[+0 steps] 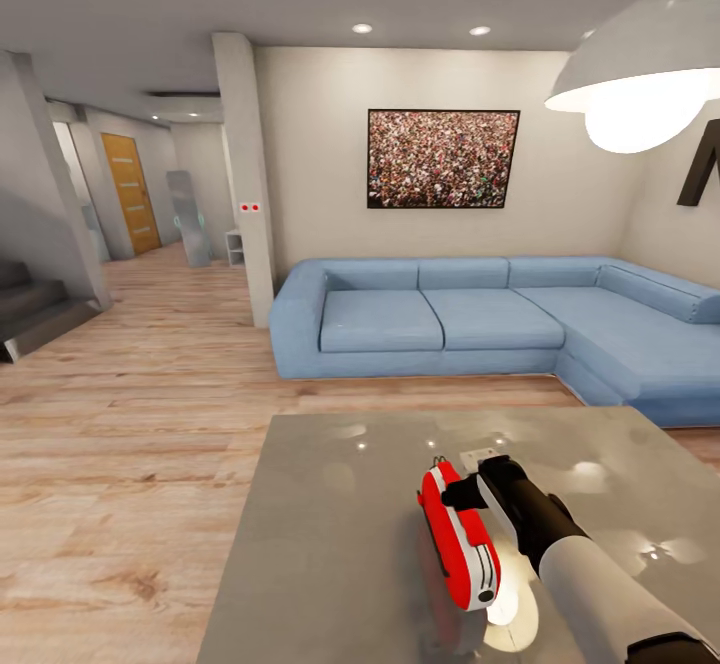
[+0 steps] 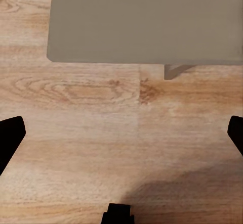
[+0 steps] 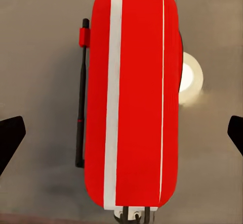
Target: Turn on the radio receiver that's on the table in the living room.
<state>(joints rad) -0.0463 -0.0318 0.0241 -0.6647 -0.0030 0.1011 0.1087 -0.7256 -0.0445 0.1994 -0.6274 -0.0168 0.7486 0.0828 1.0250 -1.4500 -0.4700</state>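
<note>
Right gripper (image 3: 121, 133) spread wide above the small red radio receiver with white band (image 3: 132, 95), clasping nothing. Radio centred beneath the fingers, upright on the glossy grey square table (image 1: 330, 544). Left gripper (image 2: 121, 138) likewise spread, over light wood floor (image 2: 101, 133) beside the table's edge.

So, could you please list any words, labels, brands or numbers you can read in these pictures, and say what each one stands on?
None can be read.
Radio receiver: red and white casing, no legible brand or dial numbers.
Large dark shape on the right wall: cut off by the frame, perhaps part of a letter, cannot tell.
Framed picture: a crowd pattern, no text.
Two red marks on the pillar: too small to read.
</note>
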